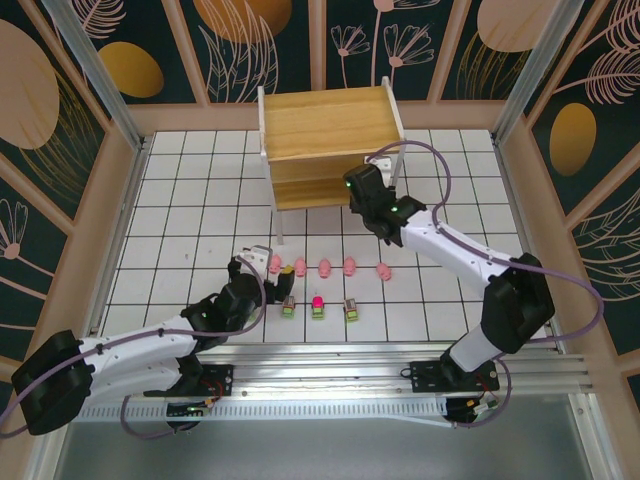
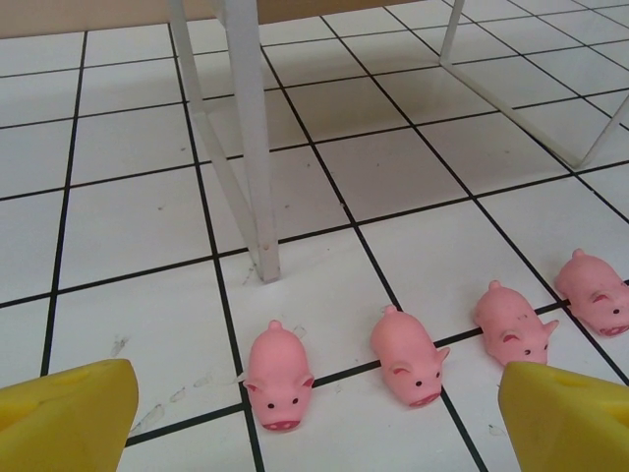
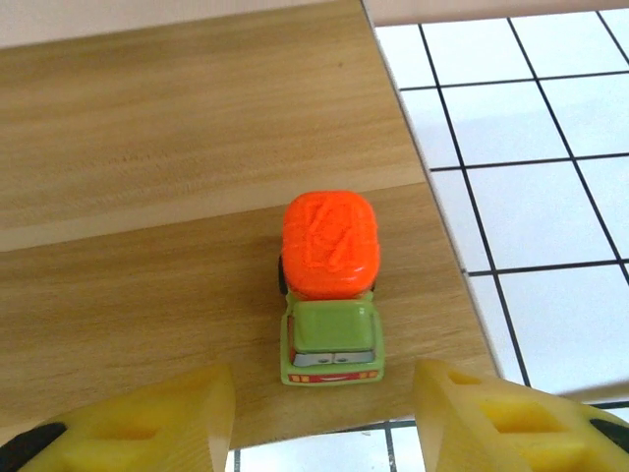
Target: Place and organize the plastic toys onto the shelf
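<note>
Right gripper (image 3: 322, 391) open, toy truck (image 3: 330, 285) between fingers at shelf (image 3: 147, 275) edge; left gripper (image 2: 314, 393) open, pigs (image 2: 408, 356), shelf leg (image 2: 251, 147) ahead.

Left arm (image 1: 150, 345), right arm (image 1: 450, 245): white link shells, black joint housings, black bases. Purple cables (image 1: 447, 180) looped along both. Small green lights (image 1: 394, 210) near right wrist. Fingers (image 3: 511, 413) yellow, wedge-shaped.

A: Where are the pigs (image 1: 325, 268)?
B: In a row before the shelf (image 1: 325, 125) — three blocky toys (image 1: 318, 307) line up nearer.
A: And on it?
B: One truck (image 3: 329, 290), at the lower board's front right corner.
</note>
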Robot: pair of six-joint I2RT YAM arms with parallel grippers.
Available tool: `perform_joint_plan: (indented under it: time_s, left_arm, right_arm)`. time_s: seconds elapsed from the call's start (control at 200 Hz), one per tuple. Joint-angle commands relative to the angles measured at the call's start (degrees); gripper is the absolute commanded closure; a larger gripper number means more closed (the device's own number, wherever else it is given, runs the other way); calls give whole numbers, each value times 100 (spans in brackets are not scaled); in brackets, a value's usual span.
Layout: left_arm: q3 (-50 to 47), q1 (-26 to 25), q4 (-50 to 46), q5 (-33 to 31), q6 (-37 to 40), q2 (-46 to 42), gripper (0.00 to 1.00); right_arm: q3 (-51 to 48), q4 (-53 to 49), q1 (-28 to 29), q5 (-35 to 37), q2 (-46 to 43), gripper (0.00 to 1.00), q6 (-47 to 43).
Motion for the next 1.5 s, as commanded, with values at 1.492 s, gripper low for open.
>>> perform_joint_plan:
  time_s: [1.492]
  left_arm:
    - [757,-1065,-4274,-643,-3456,-482,20]
  right_arm:
    - [-2799,-1018,2705,-411,-1829,59,2422]
